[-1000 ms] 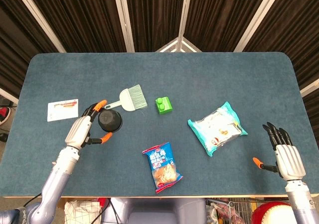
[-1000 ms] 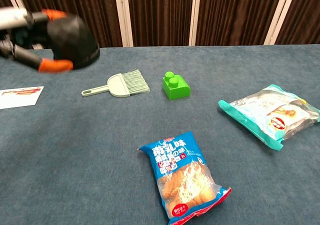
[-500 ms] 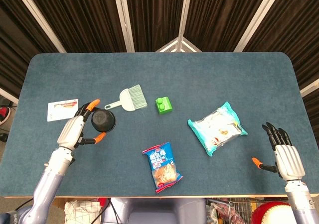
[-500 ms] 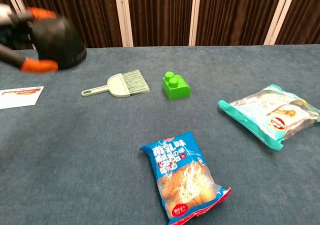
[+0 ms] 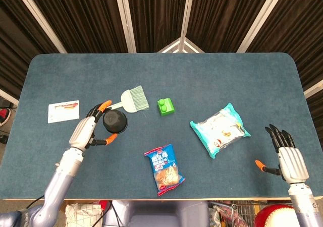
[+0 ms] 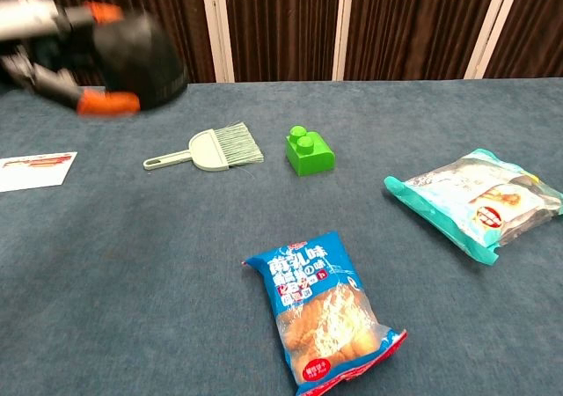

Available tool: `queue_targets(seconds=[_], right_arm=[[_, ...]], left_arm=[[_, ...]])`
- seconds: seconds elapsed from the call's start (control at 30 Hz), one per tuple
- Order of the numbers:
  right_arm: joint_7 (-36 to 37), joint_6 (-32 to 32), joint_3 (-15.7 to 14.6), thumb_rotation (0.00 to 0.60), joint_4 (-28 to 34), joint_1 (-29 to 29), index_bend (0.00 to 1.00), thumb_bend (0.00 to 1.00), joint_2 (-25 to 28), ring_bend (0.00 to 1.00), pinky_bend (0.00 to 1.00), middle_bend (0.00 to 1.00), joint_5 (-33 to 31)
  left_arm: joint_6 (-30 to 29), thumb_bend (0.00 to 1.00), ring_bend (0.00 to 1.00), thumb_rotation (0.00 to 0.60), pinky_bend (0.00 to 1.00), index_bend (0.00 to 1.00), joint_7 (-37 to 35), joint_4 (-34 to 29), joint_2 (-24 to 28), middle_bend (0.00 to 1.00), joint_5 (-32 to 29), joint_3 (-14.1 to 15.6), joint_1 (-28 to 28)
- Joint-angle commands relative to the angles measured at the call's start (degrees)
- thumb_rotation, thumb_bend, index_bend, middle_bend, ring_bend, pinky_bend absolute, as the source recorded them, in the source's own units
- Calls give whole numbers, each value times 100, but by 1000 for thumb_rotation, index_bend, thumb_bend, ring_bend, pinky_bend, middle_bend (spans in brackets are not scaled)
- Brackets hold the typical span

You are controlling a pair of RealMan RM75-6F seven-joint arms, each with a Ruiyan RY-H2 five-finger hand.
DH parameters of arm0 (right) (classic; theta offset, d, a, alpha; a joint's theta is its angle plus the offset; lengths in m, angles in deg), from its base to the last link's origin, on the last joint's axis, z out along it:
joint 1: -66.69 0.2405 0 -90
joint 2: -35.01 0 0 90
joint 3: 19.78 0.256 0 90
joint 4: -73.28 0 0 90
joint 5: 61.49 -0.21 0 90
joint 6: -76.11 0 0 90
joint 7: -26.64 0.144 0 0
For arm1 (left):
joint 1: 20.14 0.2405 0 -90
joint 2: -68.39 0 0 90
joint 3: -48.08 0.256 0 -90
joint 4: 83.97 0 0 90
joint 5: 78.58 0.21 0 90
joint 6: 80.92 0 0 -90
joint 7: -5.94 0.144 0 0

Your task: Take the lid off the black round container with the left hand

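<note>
Change: left hand point(image 5: 87, 131) with black round container point(image 5: 114, 120) has shifted back right toward the brush since half a second ago; a second ago it was about where it is now. Right hand and all other items unchanged.
Left hand: holds the black round container, orange-tipped fingers point(image 5: 104, 105) wrapped on either side of it; chest view shows hand point(image 6: 53, 57) and container point(image 6: 141, 51) raised off the surface, motion-blurred.
Black round container: in the left hand, over the left half of the surface, just beside the brush handle. Cannot tell whether the lid is on or off.
Right hand: point(image 5: 287, 155) near the front right corner of the surface, fingers spread apart, holding nothing; seen in the head view only.
Brush: pale green hand brush point(image 5: 132, 100) point(image 6: 211, 149) lying flat, left of centre, bristles toward the green block.
Green block: point(image 5: 166, 106) point(image 6: 309, 151) near the centre, just right of the brush, apart from it.
Blue snack bag: point(image 5: 164, 169) point(image 6: 324, 310) toward the front edge, near the middle.
Teal snack bag: point(image 5: 220, 129) point(image 6: 478, 201) right half of the surface, well apart from the right hand.
Card: white card point(image 5: 63, 111) point(image 6: 33, 169) near the left edge.
Surface: blue cloth-covered point(image 5: 227, 80).
</note>
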Motion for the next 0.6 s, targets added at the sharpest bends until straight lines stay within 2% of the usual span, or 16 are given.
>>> queue_targets(seconds=[0.03, 0.13, 0.23, 0.43, 0.6], right_arm=[[-3, 10, -7, 600, 2, -6, 0, 209, -3, 106, 36, 32, 11], [-11, 9, -17, 600, -1, -4, 0, 209, -11, 106, 36, 32, 27], [-18, -3, -15, 600, -4, 3, 0, 209, -20, 106, 36, 32, 22], [-47, -52, -18, 600, -35, 10, 0, 208, -47, 106, 36, 32, -25], [-32, -127, -3, 600, -76, 44, 0, 209, -69, 106, 36, 32, -73]], left_arm=[[-482, 545, 0, 600, 0, 75, -135, -863, 773, 315, 696, 102, 425], [-250, 545, 0, 600, 0, 75, -176, -415, 650, 312, 482, 334, 409], [280, 545, 0, 600, 0, 76, -317, 433, 221, 310, -26, 543, 232], [742, 546, 0, 600, 0, 75, -317, 1714, -586, 305, -639, 497, -114], [748, 545, 0, 600, 0, 75, -256, 2240, -980, 298, -811, 413, -246]])
